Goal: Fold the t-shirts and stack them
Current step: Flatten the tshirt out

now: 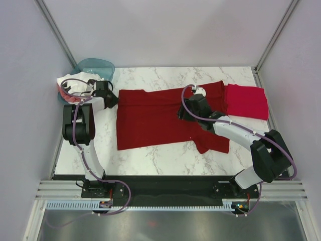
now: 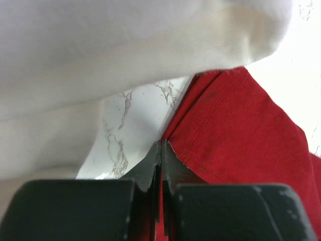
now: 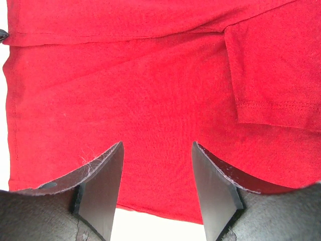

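The marble table carries the maroon t-shirt, spread flat in its middle. A folded crimson t-shirt lies at its right end. White t-shirts are heaped far left, in the teal basin. The left gripper pinches the maroon t-shirt's edge. The right gripper hovers over the cloth with its fingers wide apart, holding nothing.
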Controlling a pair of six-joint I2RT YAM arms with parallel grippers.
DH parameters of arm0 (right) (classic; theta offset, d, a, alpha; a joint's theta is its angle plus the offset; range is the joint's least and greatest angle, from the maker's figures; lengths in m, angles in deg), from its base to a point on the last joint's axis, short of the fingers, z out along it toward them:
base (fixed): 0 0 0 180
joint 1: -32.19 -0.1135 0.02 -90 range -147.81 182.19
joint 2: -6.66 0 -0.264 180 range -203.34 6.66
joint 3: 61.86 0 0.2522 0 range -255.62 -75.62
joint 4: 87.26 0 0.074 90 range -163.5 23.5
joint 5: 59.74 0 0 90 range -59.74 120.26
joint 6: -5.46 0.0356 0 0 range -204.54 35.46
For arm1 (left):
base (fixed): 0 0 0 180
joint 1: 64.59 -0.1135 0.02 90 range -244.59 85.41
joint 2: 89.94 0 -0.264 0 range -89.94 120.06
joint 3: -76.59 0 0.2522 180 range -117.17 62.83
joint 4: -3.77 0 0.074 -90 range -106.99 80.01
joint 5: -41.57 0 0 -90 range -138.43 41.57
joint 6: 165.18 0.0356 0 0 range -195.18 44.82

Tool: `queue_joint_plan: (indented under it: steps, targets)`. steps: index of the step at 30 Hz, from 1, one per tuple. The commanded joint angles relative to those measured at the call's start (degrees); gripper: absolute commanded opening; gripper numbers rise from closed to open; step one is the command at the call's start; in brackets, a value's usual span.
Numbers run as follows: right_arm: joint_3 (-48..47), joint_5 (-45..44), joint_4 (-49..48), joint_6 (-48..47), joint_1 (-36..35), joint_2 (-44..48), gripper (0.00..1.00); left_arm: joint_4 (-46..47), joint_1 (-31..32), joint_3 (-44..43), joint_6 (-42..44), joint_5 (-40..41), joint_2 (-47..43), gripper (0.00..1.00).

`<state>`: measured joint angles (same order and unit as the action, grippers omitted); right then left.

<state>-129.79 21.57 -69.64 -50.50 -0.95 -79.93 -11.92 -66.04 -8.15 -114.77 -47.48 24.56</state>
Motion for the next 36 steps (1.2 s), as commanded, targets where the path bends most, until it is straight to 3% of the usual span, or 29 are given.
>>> queue_joint_plan:
  steps: [1, 25, 27, 28, 29, 32, 36]
  targets:
    - [-2.08, -0.28, -0.61, -0.56, 0.27, -0.07, 0.65, -0.53, 0.40, -1.36, 0.57, 0.36, -0.41, 0.02]
    - [-1.73, -0.01, -0.34, -0.38, 1.24, 0.10, 0.65, 1.76, 0.75, 5.15, -1.71, 1.69, -9.64, 0.02]
    - [-1.73, -0.01, -0.34, -0.29, 1.15, 0.01, 0.66, 1.67, 0.75, 4.80, -0.76, 0.55, -9.03, 0.07]
    - [-1.81, -0.01, -0.34, -0.21, 1.24, 0.01, 0.66, 1.24, 0.75, 4.36, -0.75, 0.28, -8.68, 0.13]
    - [-1.81, 0.07, -0.34, -0.29, 1.24, 0.01, 0.66, 0.88, 0.84, 4.19, -0.83, 0.19, -7.89, 0.26]
    - [-1.81, 0.07, -0.34, -0.29, 1.24, 0.01, 0.67, -0.08, 0.75, 3.66, -1.19, -0.16, -6.40, 0.39]
    - [-1.81, 0.07, -0.26, -0.21, 1.33, -0.16, 0.67, -1.66, 0.84, 2.78, -1.10, 0.37, -4.73, 0.42]
